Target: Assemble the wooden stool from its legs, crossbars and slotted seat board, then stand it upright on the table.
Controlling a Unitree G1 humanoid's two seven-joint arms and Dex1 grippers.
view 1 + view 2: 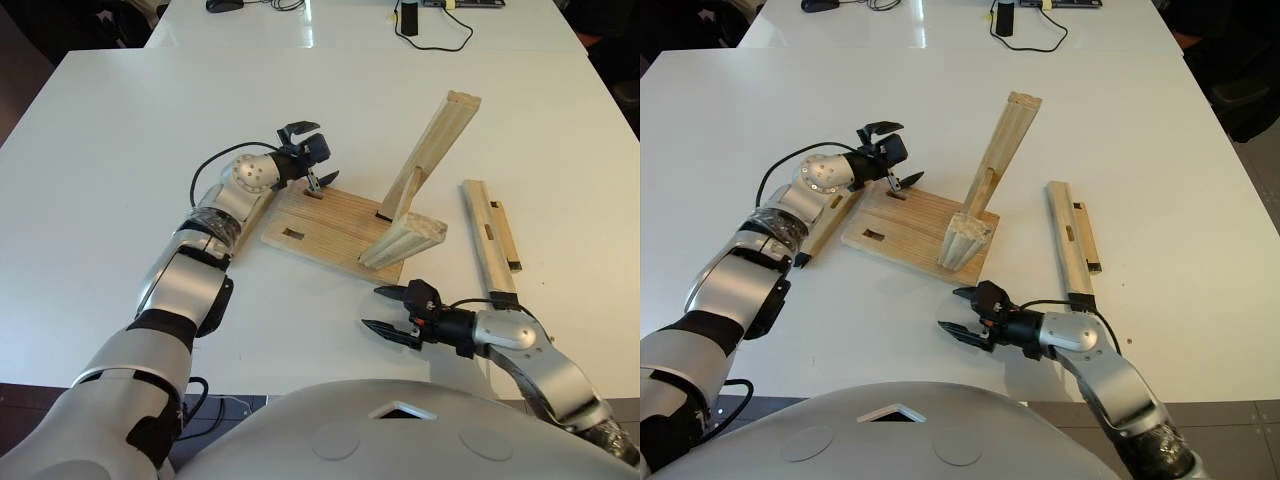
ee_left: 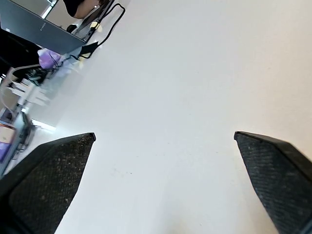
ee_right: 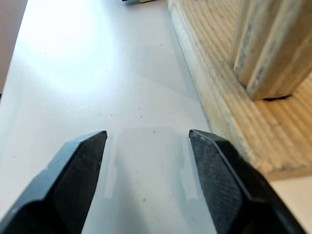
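Holding left gripper [image 1: 320, 153] spread wide at seat board's [image 1: 330, 225] twelve o'clock. Hanging right gripper [image 1: 371, 308], fingers apart, at five o'clock.

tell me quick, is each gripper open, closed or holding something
Left gripper: open, empty, by the seat board's far edge.
Right gripper: open, empty, over the table.

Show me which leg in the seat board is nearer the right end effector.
The leg at the seat board's near corner; the other leg leans away behind it.
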